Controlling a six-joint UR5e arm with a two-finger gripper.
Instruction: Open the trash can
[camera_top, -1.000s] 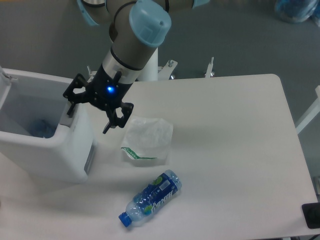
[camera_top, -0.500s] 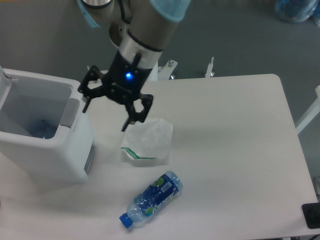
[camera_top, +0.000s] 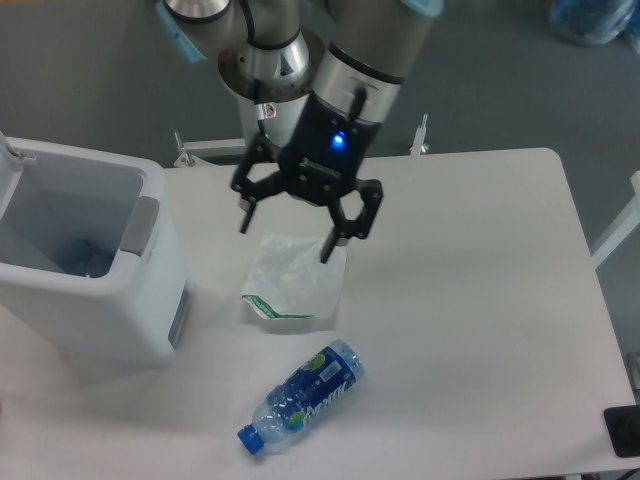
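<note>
Fixed camera, looking down at the table (camera_top: 470, 300) from above and in front.

Trash can (camera_top: 85, 265): white, boxy, rounded corners. It stands at the left edge of the table, partly cut off by the frame. The top is open; the interior is exposed, and a bluish item lies low inside, too indistinct to identify. The raised lid shows only as a sliver at the far left border. The grey push tab (camera_top: 139, 226) sits on the right rim, and the grey side panel (camera_top: 180, 312) is on the right wall, near the base.

Gripper (camera_top: 285, 238): black, two-fingered, with a blue indicator light lit on its body. It hangs above the table, fingers pointing down and set wide apart, with nothing between them. One fingertip is above the upper left of the wrapper, the other over its upper right edge. It is not in contact with the wrapper.

Relation: the trash can lies to the left of the gripper, well apart from it; a strip of bare table separates the can's right wall from the nearest finger. The gripper touches no part of the can.

Other items: a crumpled white wrapper (camera_top: 292, 282) with green print lies beneath the gripper. A plastic bottle (camera_top: 300, 397) with a blue label and blue cap lies on its side nearer the front edge.
</note>
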